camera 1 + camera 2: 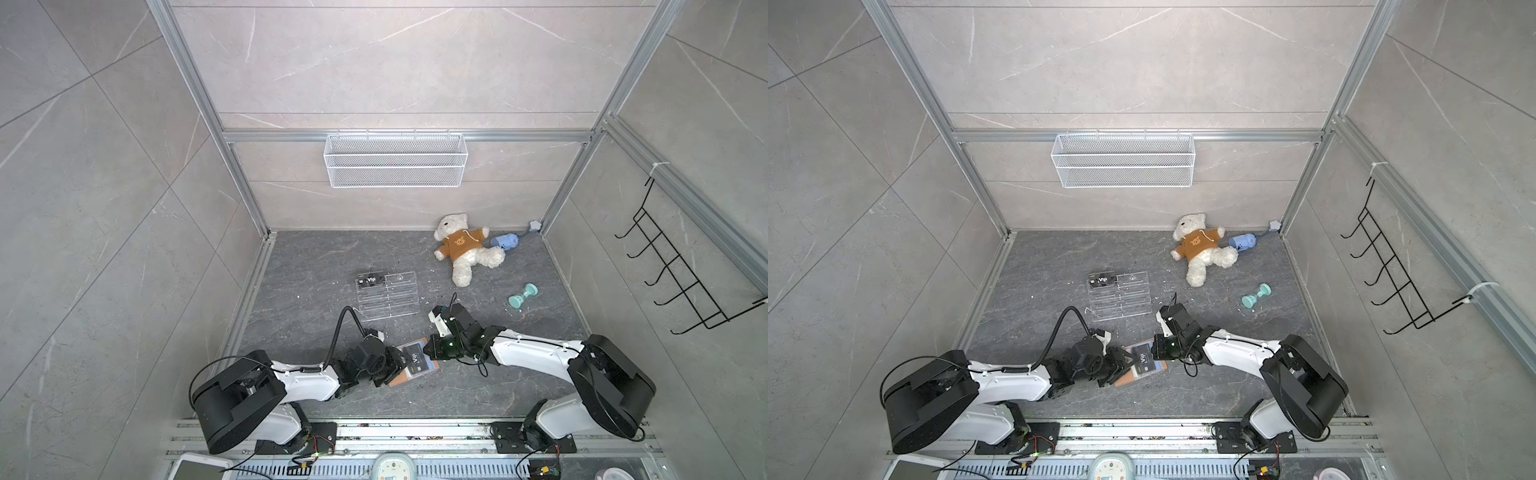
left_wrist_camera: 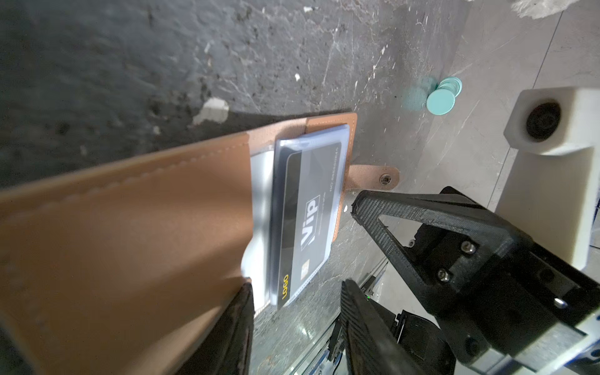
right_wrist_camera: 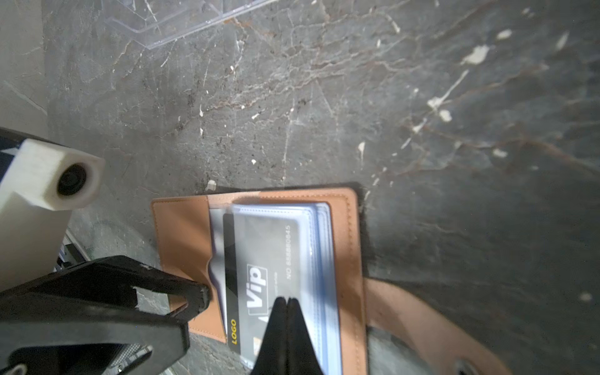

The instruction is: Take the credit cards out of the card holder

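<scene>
The tan card holder (image 1: 399,380) (image 1: 1126,379) lies open on the floor near the front, between both grippers. One black "Vip" credit card (image 2: 311,211) (image 3: 269,250) sits in a pale blue sleeve, with its "LOGO" edge poking out. My right gripper (image 3: 287,300) (image 1: 428,353) is shut, its tips close to that sleeve. My left gripper (image 2: 295,292) (image 1: 401,359) is open at the card's exposed edge, with one finger against the raised leather cover (image 2: 130,227). Another credit card (image 1: 371,280) lies on the clear rack.
A clear acrylic tiered rack (image 1: 386,297) stands behind the holder. A teddy bear (image 1: 461,249), a blue toy (image 1: 505,241) and a teal dumbbell (image 1: 521,296) lie at the back right. A wire basket (image 1: 395,160) hangs on the back wall, black hooks (image 1: 681,274) on the right wall.
</scene>
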